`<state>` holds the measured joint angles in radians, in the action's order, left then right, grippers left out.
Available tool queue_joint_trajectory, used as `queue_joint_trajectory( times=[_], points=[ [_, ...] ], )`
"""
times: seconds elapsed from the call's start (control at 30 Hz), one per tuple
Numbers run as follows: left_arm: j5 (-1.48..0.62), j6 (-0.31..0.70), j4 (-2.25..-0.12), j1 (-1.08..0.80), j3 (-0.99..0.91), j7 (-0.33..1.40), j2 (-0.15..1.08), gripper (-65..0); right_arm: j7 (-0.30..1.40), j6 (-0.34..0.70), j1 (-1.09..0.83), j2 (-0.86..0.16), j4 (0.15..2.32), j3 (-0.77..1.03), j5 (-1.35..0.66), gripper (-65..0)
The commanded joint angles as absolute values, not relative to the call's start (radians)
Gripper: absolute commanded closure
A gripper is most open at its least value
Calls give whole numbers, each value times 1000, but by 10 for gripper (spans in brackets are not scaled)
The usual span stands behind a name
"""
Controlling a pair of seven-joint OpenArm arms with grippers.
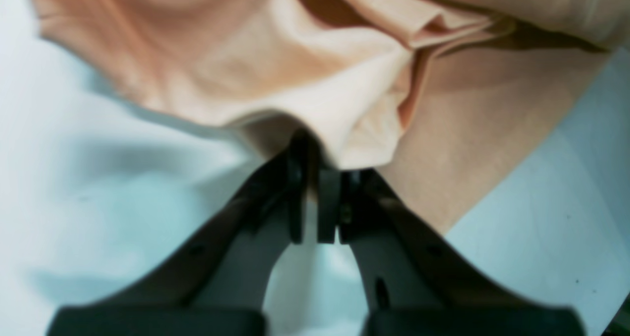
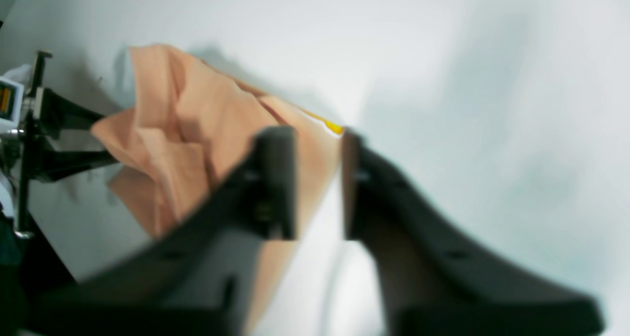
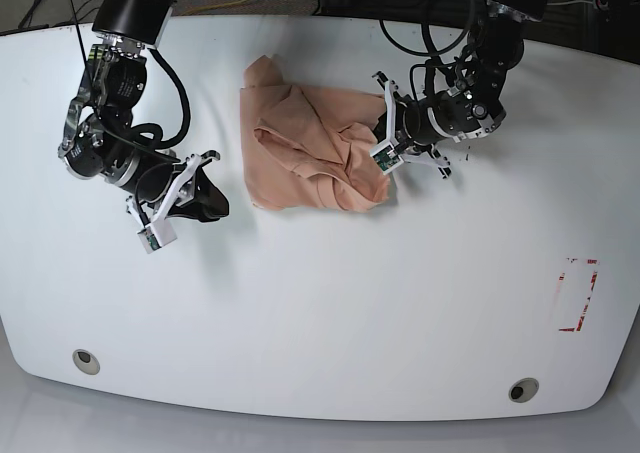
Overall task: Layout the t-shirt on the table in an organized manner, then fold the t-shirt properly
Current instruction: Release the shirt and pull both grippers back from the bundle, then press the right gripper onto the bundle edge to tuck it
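Your left hand [image 1: 317,178] is clamped on a fold of the crumpled peach-pink cotton t-shirt [image 3: 310,148] lying mid-rear on the white smooth surface [image 3: 330,303]; your right hand [image 2: 319,183], jaws slightly parted, holds nothing, well apart from it.

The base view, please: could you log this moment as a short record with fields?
garment: peach-pink cotton t-shirt, crumpled in a heap, not laid flat
surface: white smooth table
left gripper: shut on the t-shirt's edge
right gripper: apart from the t-shirt, holding nothing
mark: red rectangle outline near the table's edge
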<state>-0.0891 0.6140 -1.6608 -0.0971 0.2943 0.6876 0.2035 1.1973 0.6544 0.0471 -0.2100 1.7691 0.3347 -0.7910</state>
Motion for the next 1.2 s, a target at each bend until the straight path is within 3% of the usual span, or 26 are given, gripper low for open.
queue_joint_trajectory(
  times=[0.0, 0.5, 0.83, 1.17],
  points=[
    [-102, 615, -1705, -84, 291, 665, 205, -25, 1159, 653, 44, -228, 1790, 335, -808, -3],
    [-102, 615, -1782, -84, 197, 659, 199, -25, 1029, 650, -33, -297, 1791, 217, -760, -14],
    [-104, 615, -1802, -65, 120, 659, 199, -25, 1009, 657, -53, -263, 1853, 147, -496, -14],
    [-104, 615, -1802, -65, 110, 659, 203, -25, 1009, 651, -88, -234, 1920, 31, -476, -14]
  ],
)
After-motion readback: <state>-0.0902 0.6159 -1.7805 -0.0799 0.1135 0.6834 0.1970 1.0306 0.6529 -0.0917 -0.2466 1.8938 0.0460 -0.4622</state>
